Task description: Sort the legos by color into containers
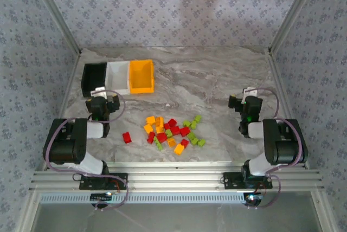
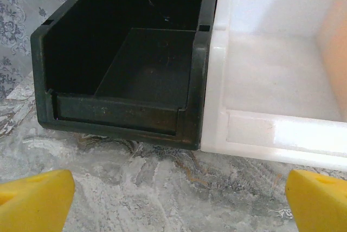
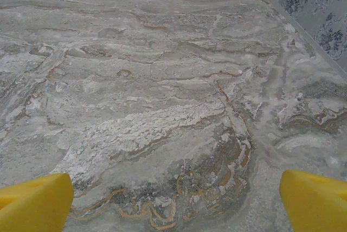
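Grey marble tabletop (image 1: 227,80), floral-wallpaper walls (image 1: 179,4); legos (image 1: 171,131) mid-tabletop; L pincer (image 2: 176,199) & R pincer (image 3: 174,199) wide apart, empty

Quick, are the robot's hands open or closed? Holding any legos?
Left gripper: open, holding nothing.
Right gripper: open, holding nothing.
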